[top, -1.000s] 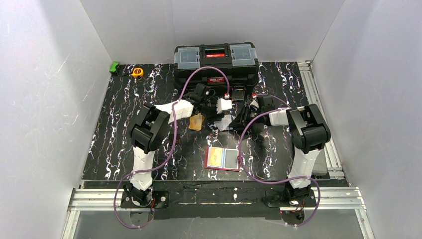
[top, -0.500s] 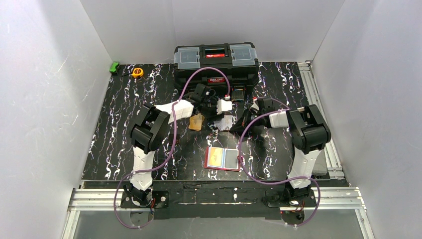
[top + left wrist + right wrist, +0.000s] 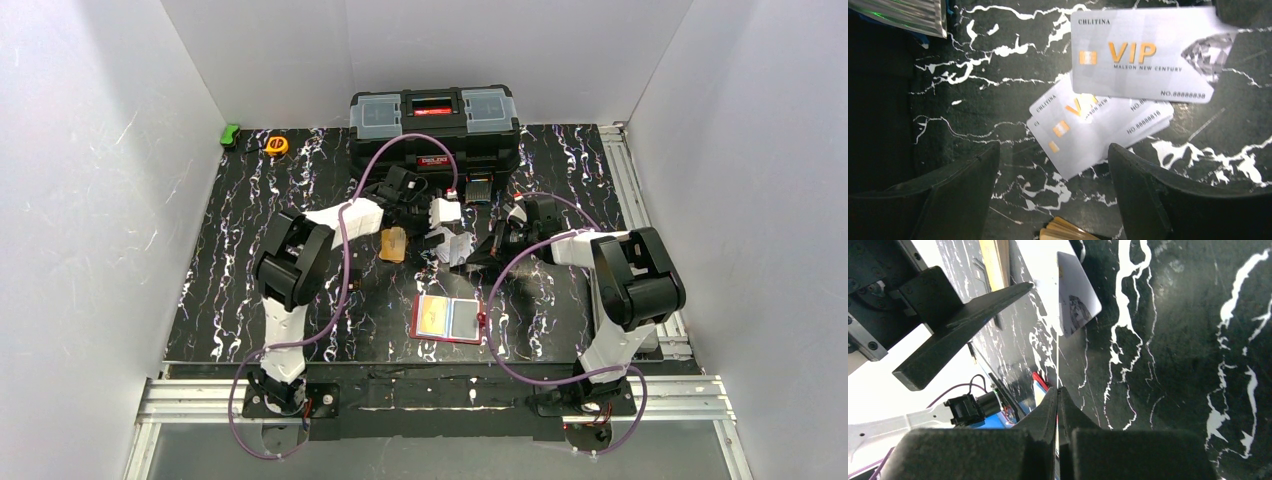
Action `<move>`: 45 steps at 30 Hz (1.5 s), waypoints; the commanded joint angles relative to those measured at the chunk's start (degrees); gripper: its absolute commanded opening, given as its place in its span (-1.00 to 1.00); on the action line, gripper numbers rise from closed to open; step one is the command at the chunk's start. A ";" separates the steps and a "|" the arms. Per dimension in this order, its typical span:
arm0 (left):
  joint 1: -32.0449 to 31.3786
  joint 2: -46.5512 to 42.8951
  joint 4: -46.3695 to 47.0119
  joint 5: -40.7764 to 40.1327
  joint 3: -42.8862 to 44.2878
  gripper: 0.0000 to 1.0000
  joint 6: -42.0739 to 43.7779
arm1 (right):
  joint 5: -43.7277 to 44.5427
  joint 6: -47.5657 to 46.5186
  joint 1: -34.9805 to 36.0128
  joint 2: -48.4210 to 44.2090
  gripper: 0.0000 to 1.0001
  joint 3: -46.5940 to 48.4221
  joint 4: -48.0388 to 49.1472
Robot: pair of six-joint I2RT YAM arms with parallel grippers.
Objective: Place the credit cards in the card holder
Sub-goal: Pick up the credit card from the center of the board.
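Only left wrist view shows credit cards [image 3: 1093, 127] legibly.

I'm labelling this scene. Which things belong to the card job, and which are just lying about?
Job: grey VIP cards, one gripped by the right gripper; orange cards; red card holder.
Lying about: black toolbox; yellow tape measure; green object.

Silver-grey credit cards [image 3: 1098, 130], gold lettering

Right gripper [image 3: 1058, 395] pinches a credit card [image 3: 1077, 297] (seen edge-on).
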 commanded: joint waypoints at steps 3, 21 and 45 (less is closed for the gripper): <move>0.15 -7.94 -3.95 3.18 -5.11 0.57 6.22 | 1.44 -2.99 0.27 -2.52 -0.97 -0.36 -3.39; -3.00 -3.33 1.44 3.79 -2.11 0.47 3.48 | 0.51 -2.02 1.11 2.58 -0.93 -2.17 1.46; -3.65 -0.46 -1.34 3.23 -1.89 0.37 7.84 | -1.40 0.64 -0.99 6.50 0.02 -1.70 7.50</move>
